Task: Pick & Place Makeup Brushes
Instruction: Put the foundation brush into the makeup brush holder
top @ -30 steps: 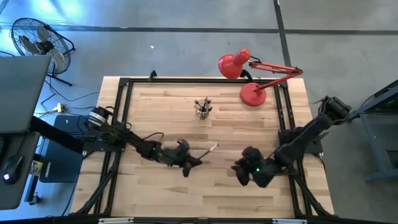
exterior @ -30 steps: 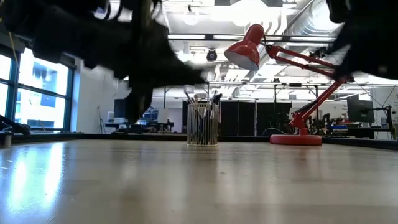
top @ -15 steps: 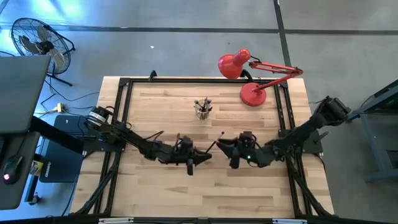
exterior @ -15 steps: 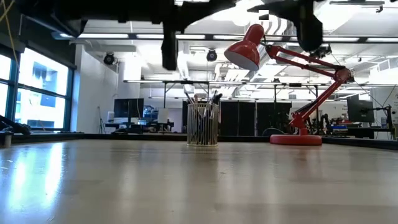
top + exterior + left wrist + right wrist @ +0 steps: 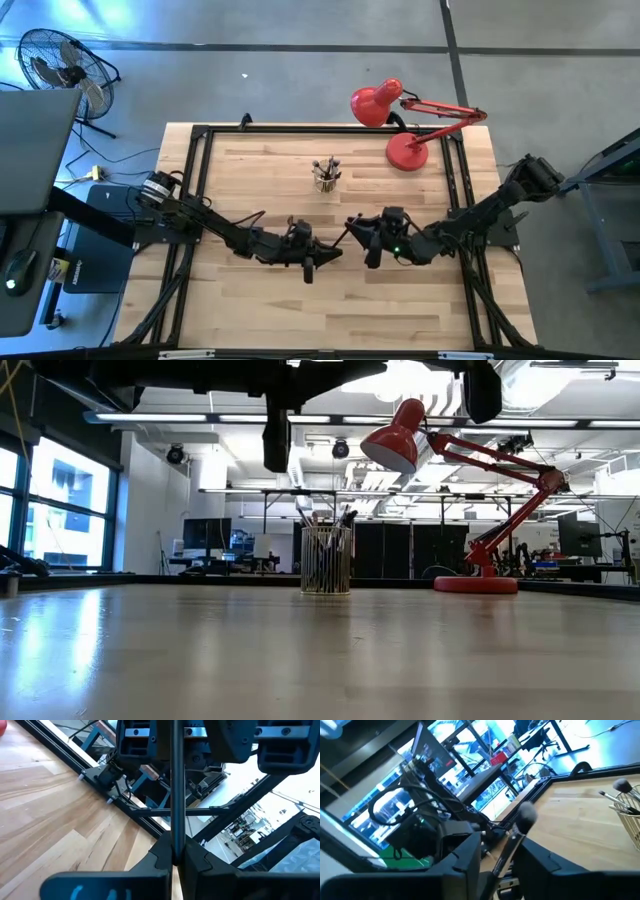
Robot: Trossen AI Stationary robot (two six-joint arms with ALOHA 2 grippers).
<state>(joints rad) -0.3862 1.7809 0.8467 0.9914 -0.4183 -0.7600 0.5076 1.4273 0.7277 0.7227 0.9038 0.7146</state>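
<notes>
One makeup brush (image 5: 343, 237) is in the air between my two grippers over the middle of the table. My left gripper (image 5: 325, 250) is shut on it. My right gripper (image 5: 352, 228) is open. Its fingers stand on either side of the brush handle (image 5: 506, 851), and the bristle head (image 5: 525, 815) sticks out past them. I cannot tell whether they touch it. Several other brushes stand upright in a gold wire cup (image 5: 326, 176) toward the far edge, and the cup (image 5: 326, 560) also shows in the low view. My left gripper (image 5: 172, 859) pinches the thin dark handle (image 5: 172, 840) of the brush between its two fingers. The brush runs straight on from the fingertips toward the right gripper and is lifted clear of the table.
A red desk lamp stands with its base (image 5: 406, 152) at the far right of the table, and its head (image 5: 395, 435) leans toward the cup. A black metal frame (image 5: 200, 190) borders the table. Bare wood (image 5: 330, 310) lies toward the near edge.
My left gripper has risen from the table with the brush and moved a little to the right. My right gripper has swung from the near right toward the table's middle and now has its fingers around the brush's free end.
</notes>
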